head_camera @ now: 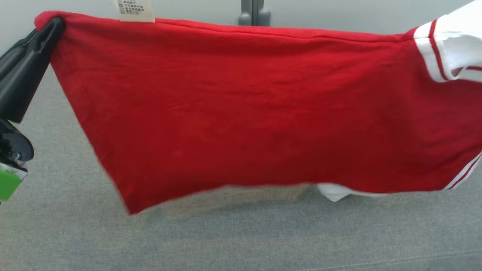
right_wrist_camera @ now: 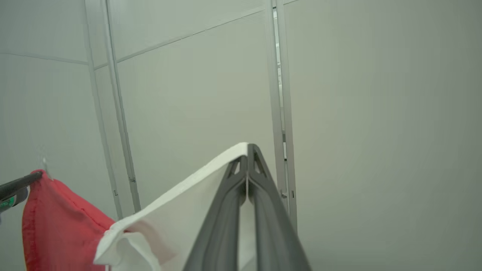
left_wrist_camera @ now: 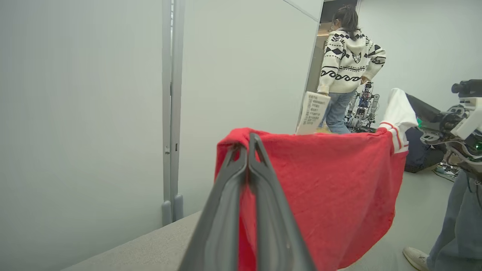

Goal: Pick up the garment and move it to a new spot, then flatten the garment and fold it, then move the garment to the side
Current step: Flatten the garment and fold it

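My left gripper (left_wrist_camera: 248,140) is clamped on a red corner of the red-and-white shirt (head_camera: 244,113). My right gripper (right_wrist_camera: 247,147) is pinched shut on its white sleeve (right_wrist_camera: 169,210). The shirt hangs stretched between them, its long axis running gripper to gripper, and droops below my fingers over the grey fabric surface (head_camera: 241,241). A care label (head_camera: 135,11) stands up near my left gripper.
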Robot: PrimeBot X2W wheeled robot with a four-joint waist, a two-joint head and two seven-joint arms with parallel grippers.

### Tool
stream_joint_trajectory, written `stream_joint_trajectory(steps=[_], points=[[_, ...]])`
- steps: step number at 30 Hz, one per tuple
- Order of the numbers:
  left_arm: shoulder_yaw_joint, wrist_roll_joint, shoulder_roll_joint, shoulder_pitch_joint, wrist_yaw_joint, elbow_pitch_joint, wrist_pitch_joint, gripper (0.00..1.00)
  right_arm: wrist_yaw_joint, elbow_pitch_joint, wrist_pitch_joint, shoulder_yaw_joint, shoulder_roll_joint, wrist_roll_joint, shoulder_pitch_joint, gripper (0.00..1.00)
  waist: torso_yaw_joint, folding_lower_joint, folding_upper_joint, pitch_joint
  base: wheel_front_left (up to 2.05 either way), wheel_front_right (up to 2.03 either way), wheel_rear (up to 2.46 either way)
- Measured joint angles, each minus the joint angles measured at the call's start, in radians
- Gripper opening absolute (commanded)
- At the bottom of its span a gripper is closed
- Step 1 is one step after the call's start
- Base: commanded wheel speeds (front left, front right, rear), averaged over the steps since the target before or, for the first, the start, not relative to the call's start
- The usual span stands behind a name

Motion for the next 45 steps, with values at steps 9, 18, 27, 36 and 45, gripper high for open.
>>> stream_joint_trajectory(steps=[9, 18, 27, 36, 45], points=[[-0.086, -0.152, -0.024, -0.001, 0.078, 0.156, 0.192, 0.00, -0.027, 0.133, 0.127, 0.186, 0.036, 0.039, -0.005, 0.00, -0.001, 0.0000, 0.0000, 0.095, 0.00, 0.00, 0.00], [-0.085, 0.120, -0.239, -0.374, 0.125, 0.504, 0.207, 0.00, -0.157, 0.342, 0.057, 0.245, 0.301, -0.177, -0.671, 0.00, 0.055, 0.0001, -0.0001, 0.221, 0.00, 0.00, 0.00], [-0.057, 0.188, -0.411, -0.430, 0.113, 0.463, -0.026, 0.00, -0.138, 0.295, -0.012, 0.354, 0.427, -0.250, -0.806, 0.00, 0.092, 0.0001, -0.0001, 0.344, 0.00, 0.00, 0.00], [-0.172, 0.267, -0.465, 0.009, 0.071, 0.675, -0.094, 0.00, -0.139, 0.412, -0.120, 0.428, 0.492, -0.233, -0.189, 0.00, 0.085, 0.0001, 0.0000, 0.430, 0.00, 0.00, 0.00], [0.027, 0.292, -0.529, 0.052, 0.031, 0.778, -0.081, 0.00, -0.077, 0.431, -0.190, 0.433, 0.488, -0.192, -0.034, 0.00, 0.073, 0.0001, 0.0000, 0.359, 0.00, 0.00, 0.00]])
